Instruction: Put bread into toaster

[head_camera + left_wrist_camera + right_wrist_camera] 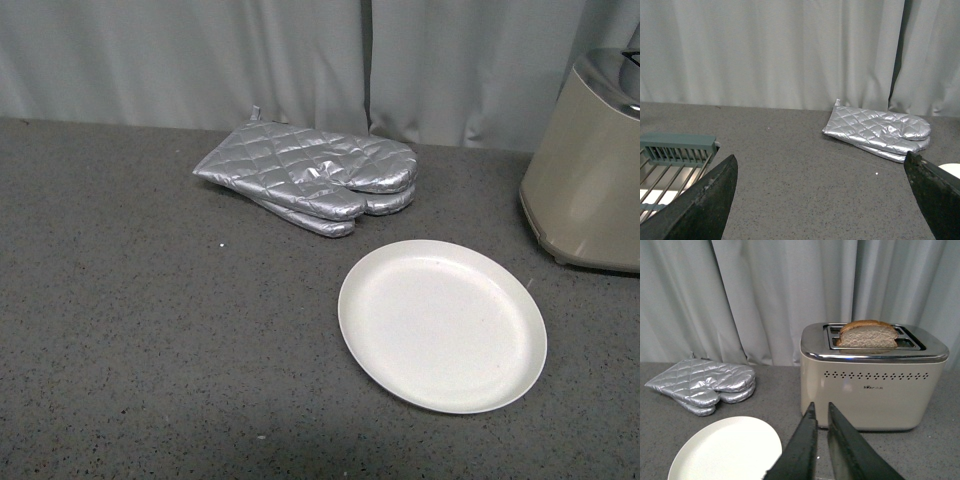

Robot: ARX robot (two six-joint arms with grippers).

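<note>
The bread [868,335] stood upright in a slot of the toaster [872,385], its rounded crust projecting above the silver top, directly ahead of and higher than the right gripper [822,415]. That gripper's two fingers were nearly together with nothing between them. The left gripper [820,200] was spread wide and empty, with the oven mitts [879,132] lying well ahead of it and a slatted rack [675,155] close to one finger. The plate [727,450] lay bare, just beside the right gripper. Judged risk: the slice appeared not fully seated; a forward sweep of the right gripper could strike the toaster's front wall and shift it, or clip the plate's rim.
</note>
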